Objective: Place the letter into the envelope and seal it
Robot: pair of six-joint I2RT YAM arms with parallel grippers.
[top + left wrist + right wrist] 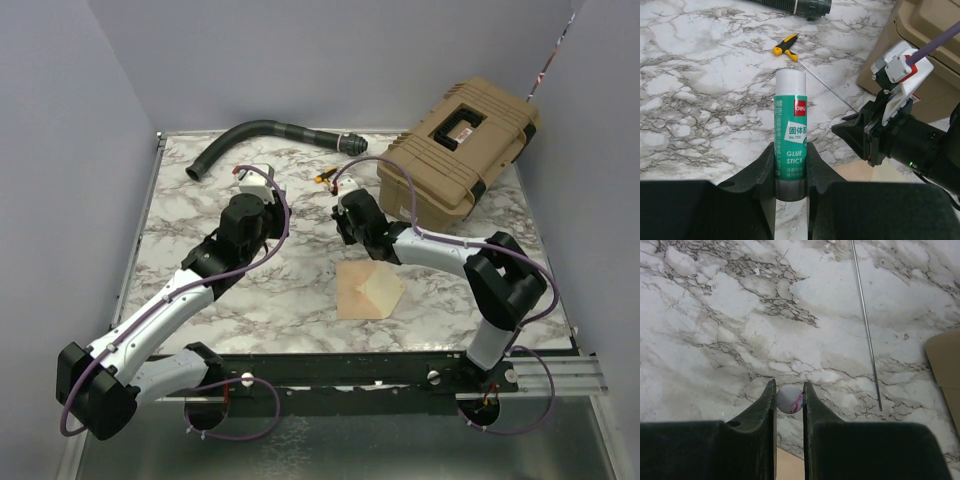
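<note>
The left gripper (790,155) is clamped around the lower body of a green-labelled glue stick (790,125), which stands upright between its fingers with the white end on top. It looks capped, though I cannot be sure.

The right gripper (789,390) is pinched narrow on a small white round thing (789,399) streaked with pink, and I cannot tell what it is. It hangs over the marble table (715,315), just beside the left gripper.

Beyond them lie a thin screwdriver (786,46), a black hose (250,135) and a tan case (460,150).

The envelope (358,290) lies flat on the table nearer the arm bases. A paler cream triangle on its right is probably the open flap. No separate letter shows, so it is likely already inside.

The step in hand seems to be the gluing that seals it. The next move calls for baring the glue, bringing the stick down to the flap edge and running it along lightly. The flap then gets folded over and pressed, with the envelope held steady.
</note>
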